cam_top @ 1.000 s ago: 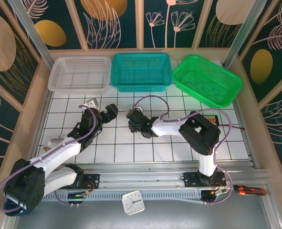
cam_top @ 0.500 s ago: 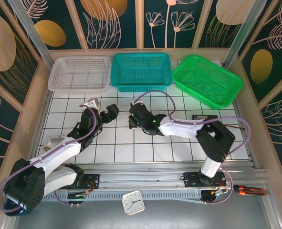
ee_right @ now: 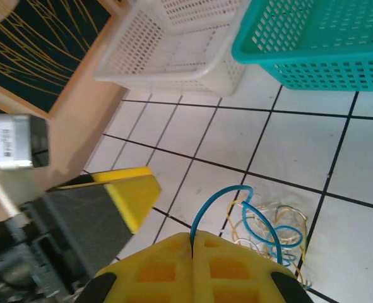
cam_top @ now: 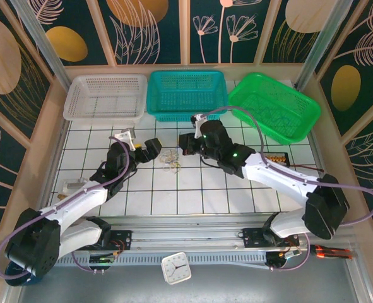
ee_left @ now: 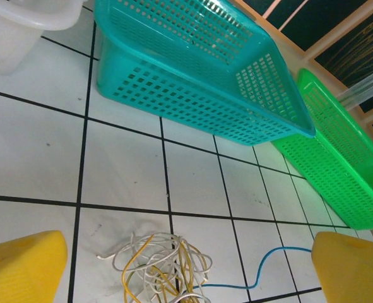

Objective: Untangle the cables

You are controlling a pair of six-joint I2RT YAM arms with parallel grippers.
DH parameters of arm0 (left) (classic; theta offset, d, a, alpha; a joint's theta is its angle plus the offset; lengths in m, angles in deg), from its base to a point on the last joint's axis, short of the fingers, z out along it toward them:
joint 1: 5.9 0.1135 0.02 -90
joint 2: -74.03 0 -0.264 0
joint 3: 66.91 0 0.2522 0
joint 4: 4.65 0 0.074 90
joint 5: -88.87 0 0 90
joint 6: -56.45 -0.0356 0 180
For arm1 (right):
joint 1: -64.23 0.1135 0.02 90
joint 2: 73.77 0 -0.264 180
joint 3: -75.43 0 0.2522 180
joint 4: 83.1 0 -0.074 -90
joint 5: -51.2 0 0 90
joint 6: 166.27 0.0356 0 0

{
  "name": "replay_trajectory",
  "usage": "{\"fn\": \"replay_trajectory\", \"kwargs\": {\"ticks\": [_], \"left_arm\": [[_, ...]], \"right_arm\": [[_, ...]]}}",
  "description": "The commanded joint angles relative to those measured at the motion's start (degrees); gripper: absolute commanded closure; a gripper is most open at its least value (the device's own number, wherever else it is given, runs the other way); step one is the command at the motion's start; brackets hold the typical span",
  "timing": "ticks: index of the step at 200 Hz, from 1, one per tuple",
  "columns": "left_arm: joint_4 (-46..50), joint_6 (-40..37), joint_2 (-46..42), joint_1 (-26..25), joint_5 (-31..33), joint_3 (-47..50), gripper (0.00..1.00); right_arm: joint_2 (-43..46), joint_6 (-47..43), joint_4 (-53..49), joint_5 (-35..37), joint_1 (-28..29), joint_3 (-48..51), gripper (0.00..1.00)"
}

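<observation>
White basket (cam_top: pixel 104 98) beside teal basket (cam_top: pixel 186 95) beside green basket (cam_top: pixel 273 107).

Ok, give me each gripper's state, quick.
Left gripper: open, holding nothing.
Right gripper: closed on the blue cable.

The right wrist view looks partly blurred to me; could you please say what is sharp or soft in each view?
Right wrist: the cables are sharp, but the left arm close by is blurred. Left wrist: the cables are crisp, the yellow fingers at the bottom corners soft. Top external: even light, only faint shadows on the table.
</observation>
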Motion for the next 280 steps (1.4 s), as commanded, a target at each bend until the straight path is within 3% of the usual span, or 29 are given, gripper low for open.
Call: {"fn": "replay_trajectory", "kwargs": {"ticks": [1, 69, 130, 199, 280], "left_arm": [[-3.62, -1.62, 0.89, 0.26, -3.49, -0.24, 0.01], [-9.71, -6.36, 5.78, -1.63, -10.03, -0.77, 0.01], [-15.87, -11.83, 9.80, -8.20, -5.48, 1.29, 0.01], [-21.36, -18.41, 13.20, -10.43, -3.27, -0.05, 0.01], [-25.22, -19.32, 19.38, -10.64, -3.78, -2.74, 0.01]], "right_arm": [[2.82, 1.07, 1.89, -3.86, -0.50, 0.20, 1.00], [4.89, 1.07, 1.27, -6.97, -0.55, -0.90, 1.00], [6.35, 1.41, 1.25, -7.43, -0.57, -0.47, 1.00], [7.24, 3.48, 3.60, -10.14, 0.27, 0.68, 1.00], [8.31, 4.25, 3.90, -10.49, 2.75, -1.82, 1.00]]}}
